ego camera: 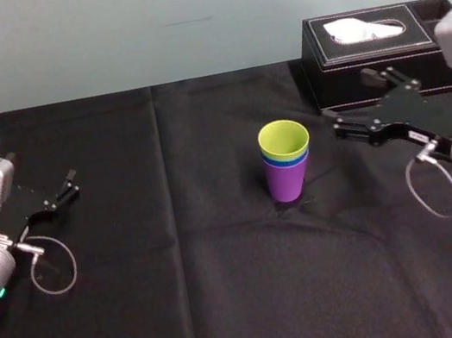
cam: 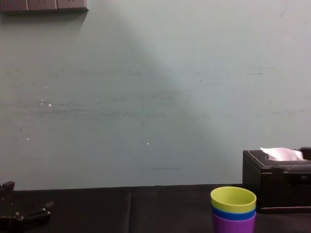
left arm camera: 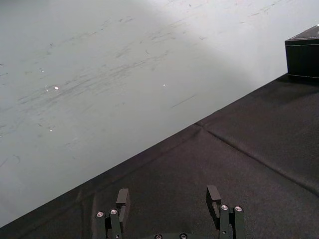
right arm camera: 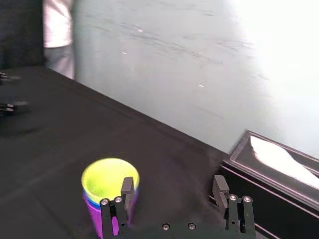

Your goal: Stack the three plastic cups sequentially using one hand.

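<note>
The three plastic cups stand nested upright mid-table: the purple cup [ego camera: 288,182] at the bottom, the blue cup [ego camera: 286,161] showing as a thin band, the yellow-green cup [ego camera: 283,140] on top. The chest view shows the same stack from the side, yellow-green [cam: 233,199] over blue [cam: 233,213] over purple [cam: 233,224]. My right gripper [ego camera: 350,101] hovers just right of the stack, open and holding nothing. In the right wrist view its fingertips [right arm camera: 173,184] straddle bare cloth beside the yellow-green cup [right arm camera: 107,177]. My left gripper [ego camera: 71,183] rests open at the far left.
A black leather tissue box [ego camera: 381,54] sits at the back right, close behind my right gripper, and shows in the chest view [cam: 279,187]. Black cloth [ego camera: 233,308] covers the table. A pale wall runs behind the far edge.
</note>
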Available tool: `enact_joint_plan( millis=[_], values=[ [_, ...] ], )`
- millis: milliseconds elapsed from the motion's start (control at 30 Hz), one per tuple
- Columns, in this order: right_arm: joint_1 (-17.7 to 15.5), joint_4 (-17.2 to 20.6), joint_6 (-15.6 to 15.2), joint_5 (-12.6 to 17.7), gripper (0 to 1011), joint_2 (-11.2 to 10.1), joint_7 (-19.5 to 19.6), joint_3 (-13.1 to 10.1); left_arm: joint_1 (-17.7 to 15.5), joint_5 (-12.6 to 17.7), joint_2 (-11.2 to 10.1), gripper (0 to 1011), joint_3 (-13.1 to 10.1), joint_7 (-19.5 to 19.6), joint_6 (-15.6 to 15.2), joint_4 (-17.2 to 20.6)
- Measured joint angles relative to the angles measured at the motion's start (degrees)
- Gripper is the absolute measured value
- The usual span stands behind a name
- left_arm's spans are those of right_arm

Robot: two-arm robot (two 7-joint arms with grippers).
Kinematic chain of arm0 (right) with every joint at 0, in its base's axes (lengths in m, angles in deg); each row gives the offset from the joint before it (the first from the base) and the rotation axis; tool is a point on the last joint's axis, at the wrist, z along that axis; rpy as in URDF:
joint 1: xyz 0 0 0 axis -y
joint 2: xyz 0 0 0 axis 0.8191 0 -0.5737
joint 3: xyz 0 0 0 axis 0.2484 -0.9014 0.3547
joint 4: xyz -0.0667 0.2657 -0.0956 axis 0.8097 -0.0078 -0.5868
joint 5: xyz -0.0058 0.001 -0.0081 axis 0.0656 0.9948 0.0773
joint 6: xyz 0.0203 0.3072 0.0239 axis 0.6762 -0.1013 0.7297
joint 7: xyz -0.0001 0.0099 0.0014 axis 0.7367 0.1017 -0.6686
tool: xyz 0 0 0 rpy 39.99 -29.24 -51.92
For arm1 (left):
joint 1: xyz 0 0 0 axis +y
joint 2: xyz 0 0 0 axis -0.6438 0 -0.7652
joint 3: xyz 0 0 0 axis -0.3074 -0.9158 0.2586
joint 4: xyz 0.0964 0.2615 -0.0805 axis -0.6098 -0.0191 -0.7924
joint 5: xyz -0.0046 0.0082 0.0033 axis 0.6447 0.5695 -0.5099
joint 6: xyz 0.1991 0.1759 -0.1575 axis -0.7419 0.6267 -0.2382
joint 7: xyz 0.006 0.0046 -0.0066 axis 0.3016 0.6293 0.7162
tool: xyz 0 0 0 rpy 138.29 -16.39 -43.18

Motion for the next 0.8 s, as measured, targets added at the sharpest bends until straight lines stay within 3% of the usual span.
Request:
enact_joint_plan(
  millis=[333, 800],
  values=[
    [-3.41, -2.4, 1.55, -2.4, 1003, 0.18, 2.95, -3.78, 0.0, 0.0, 0.0, 1011, 0.0, 0.0, 0.0, 0.0],
    [-3.44, -7.44, 1.76, -4.64, 1002, 2.15, 3.01, -5.19, 0.0, 0.0, 0.0, 1011, 0.0, 0.0, 0.0, 0.0]
  ],
)
